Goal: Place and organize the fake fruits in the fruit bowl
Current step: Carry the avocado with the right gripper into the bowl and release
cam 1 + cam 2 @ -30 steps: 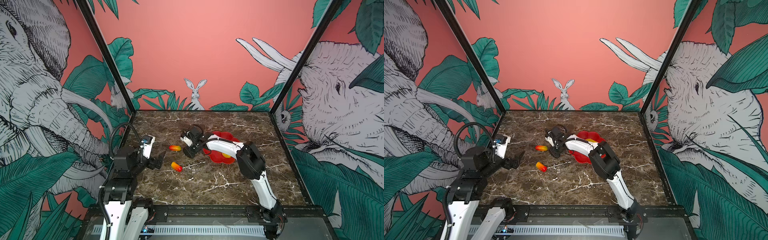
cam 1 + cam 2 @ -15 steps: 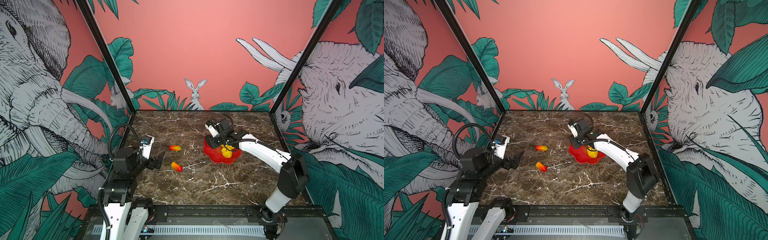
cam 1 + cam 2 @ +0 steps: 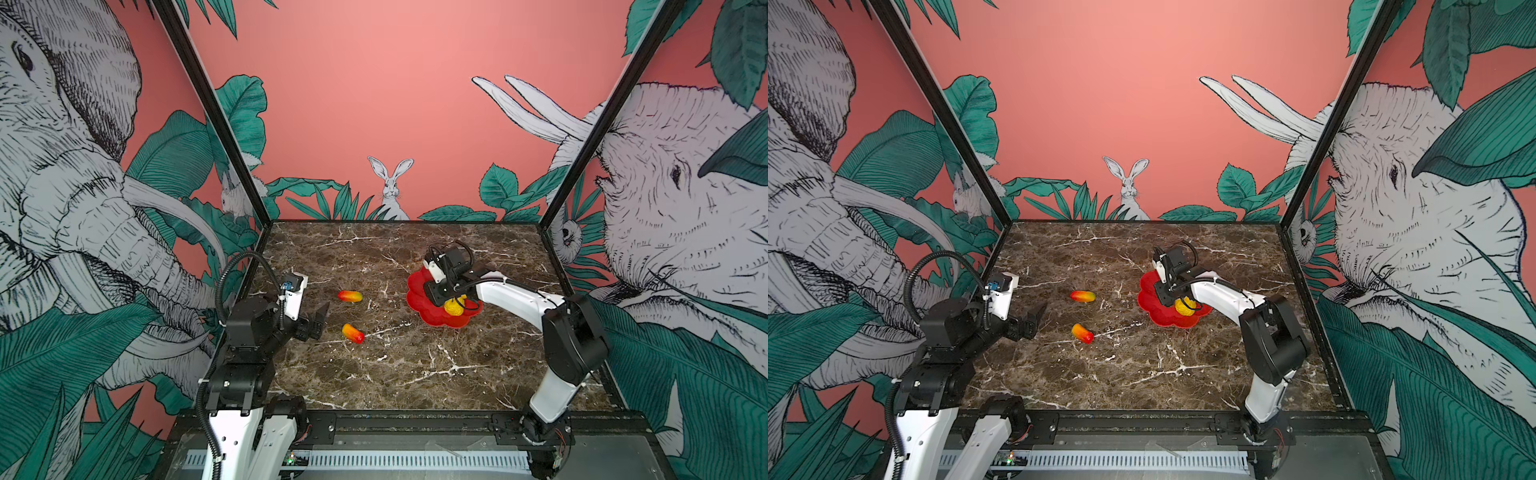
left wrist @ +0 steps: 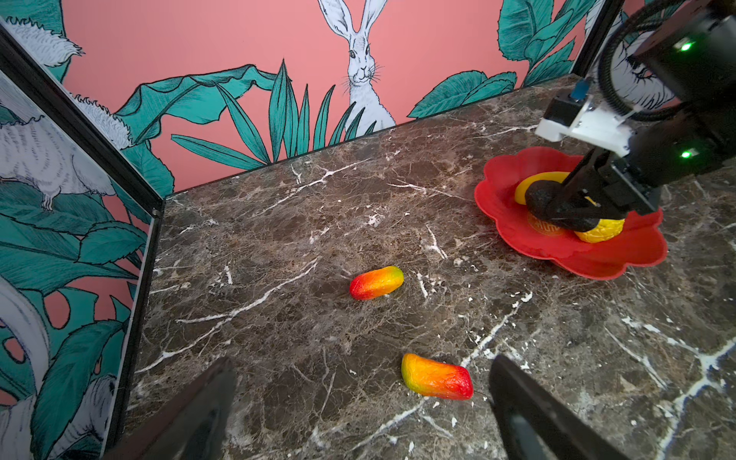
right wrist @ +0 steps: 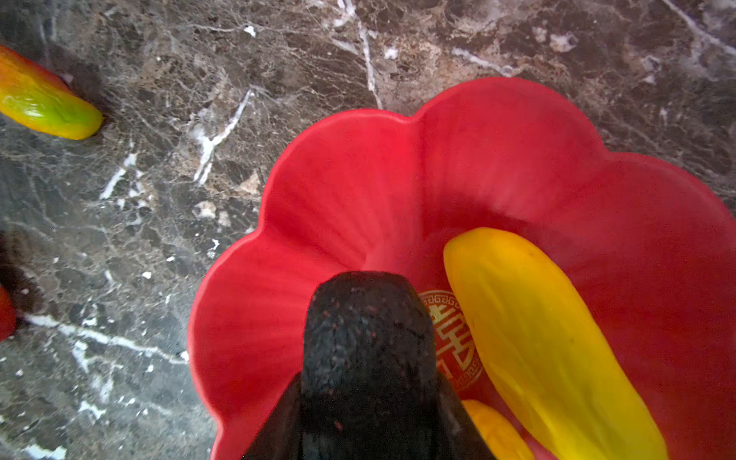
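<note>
1. Right fingers clamp the dark oval low over the red fruit bowl, beside the yellow oblong.
2. Left fingers stand apart over the bench; the near mango shape and far mango shape lie outside the bowl.

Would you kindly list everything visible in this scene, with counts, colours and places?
fruit bowl: one, glossy red, flower-shaped, on the table right of centre.
yellow oblong fruit: one, yellow, lying in the bowl.
bumpy yellow fruit: one, yellow, in the bowl, partly hidden by the right gripper.
dark fruit: one, blackish, gripped over the bowl's middle.
mango-shaped fruits: two, red to yellow, on the table left of the bowl, apart from each other.
table: one, brown marble, white veins.
wall mural: pink, with elephants, a rabbit and green leaves, around the table.
left gripper: one, black, open, beside the nearer mango-shaped fruit.
right gripper: one, black, closed on the dark fruit.
</note>
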You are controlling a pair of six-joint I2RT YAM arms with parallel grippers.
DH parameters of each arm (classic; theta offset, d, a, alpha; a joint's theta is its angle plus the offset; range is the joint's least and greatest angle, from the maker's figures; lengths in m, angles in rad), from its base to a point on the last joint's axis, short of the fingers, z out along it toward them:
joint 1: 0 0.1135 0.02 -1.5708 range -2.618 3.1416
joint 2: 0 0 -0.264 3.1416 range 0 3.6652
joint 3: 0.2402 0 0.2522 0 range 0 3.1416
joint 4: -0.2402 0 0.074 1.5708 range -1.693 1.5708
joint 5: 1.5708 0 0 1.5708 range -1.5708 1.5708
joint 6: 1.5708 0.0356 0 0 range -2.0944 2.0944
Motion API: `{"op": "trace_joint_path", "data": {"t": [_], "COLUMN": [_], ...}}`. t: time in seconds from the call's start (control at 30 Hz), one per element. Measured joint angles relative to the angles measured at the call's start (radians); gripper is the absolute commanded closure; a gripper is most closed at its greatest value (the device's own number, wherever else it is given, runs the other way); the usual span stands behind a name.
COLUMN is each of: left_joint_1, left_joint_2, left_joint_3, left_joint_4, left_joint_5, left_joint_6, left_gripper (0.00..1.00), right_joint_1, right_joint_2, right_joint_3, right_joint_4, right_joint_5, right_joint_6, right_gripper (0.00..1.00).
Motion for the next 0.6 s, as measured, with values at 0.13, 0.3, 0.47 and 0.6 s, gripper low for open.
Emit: {"op": "trace_joint_path", "data": {"t": [0.13, 0.3, 0.47, 0.6], "left_joint_1": [0.0, 0.0, 0.0, 0.0], "left_joint_2": [-0.002, -0.002, -0.017, -0.027], "left_joint_3": [-0.003, -0.004, -0.023, -0.029], "left_joint_4": [0.013, 0.024, 0.038, 0.041], "left_joint_5": [0.002, 0.008, 0.011, 0.011], "left_joint_6": [0.0, 0.0, 0.0, 0.0], "left_gripper": [0.0, 0.0, 0.0, 0.0], "right_joint_1": [-0.001, -0.001, -0.001, -0.001], "right_joint_2": [0.05, 0.104, 0.122, 0.121], "right_joint_3": [-0.01, -0.011, -0.011, -0.011], "right_joint_4": [0.068, 0.138, 0.164, 0.169], "right_joint_5": [0.002, 0.01, 0.041, 0.061], "right_joint_6": [-0.002, -0.008, -0.029, -0.054], "right_gripper": [0.78, 0.74, 0.49, 0.24]}}
